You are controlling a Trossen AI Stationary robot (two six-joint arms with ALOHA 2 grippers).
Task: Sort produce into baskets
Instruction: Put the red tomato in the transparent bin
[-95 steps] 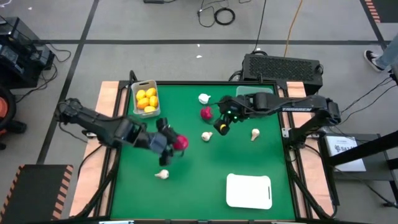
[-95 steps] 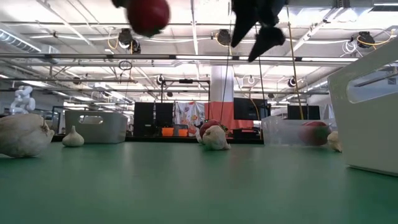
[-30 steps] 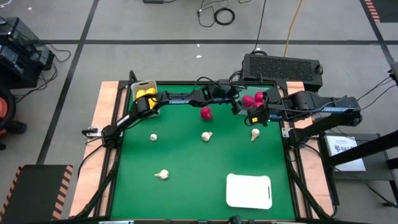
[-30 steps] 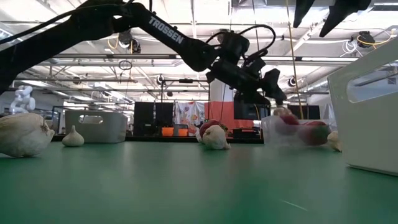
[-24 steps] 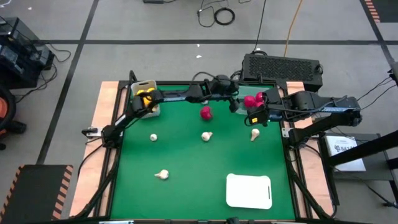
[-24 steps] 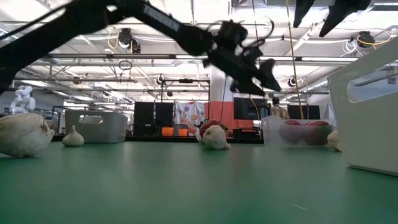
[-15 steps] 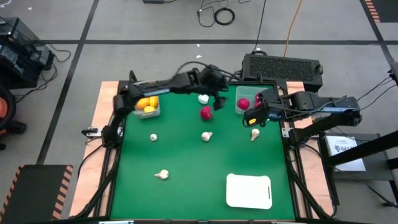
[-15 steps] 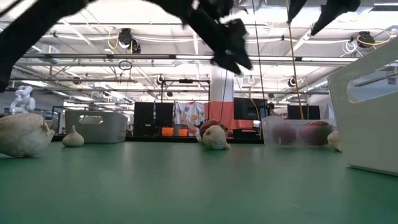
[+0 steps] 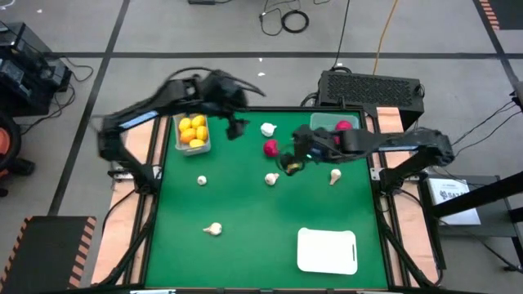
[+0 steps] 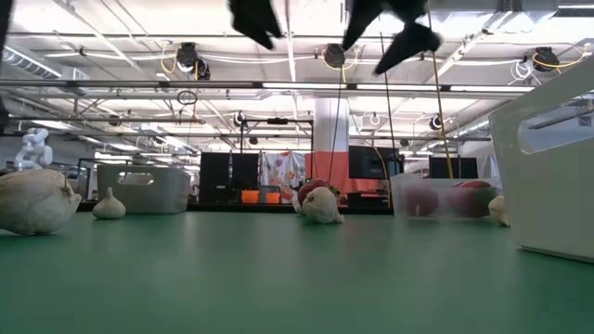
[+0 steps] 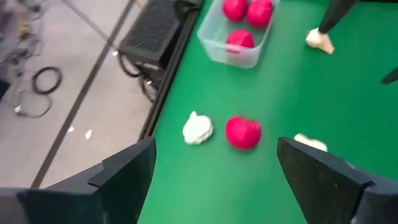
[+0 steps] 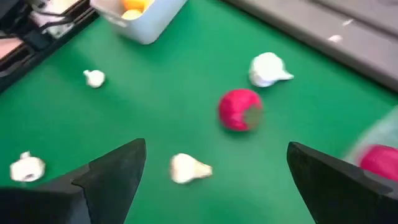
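A loose red fruit (image 9: pixel 270 148) lies on the green table at the far middle, with a white garlic bulb (image 9: pixel 267 129) just beyond it. The fruit also shows in the right wrist view (image 12: pixel 240 109). My right gripper (image 9: pixel 290 162) hovers open and empty above the table just right of the fruit. My left gripper (image 9: pixel 237 128) is open and empty in the air between the lemon bin (image 9: pixel 178 131) and the fruit. The clear bin (image 11: pixel 239 57) at the far right holds three red fruits. Other garlic bulbs (image 9: pixel 271 178) lie scattered on the table.
A flat white tray (image 9: pixel 327 251) lies at the near right. Garlic bulbs lie at the left (image 9: pixel 201 180), near left (image 9: pixel 213 229) and right (image 9: pixel 334 175). The lemon bin holds several yellow fruits. Bare green table lies between the bulbs.
My left gripper has swung from over the clear bin toward the table's left, staying open, and now hangs near the lemon bin. My right gripper has gone toward the table's left, from beside the clear bin to beside the loose red fruit.
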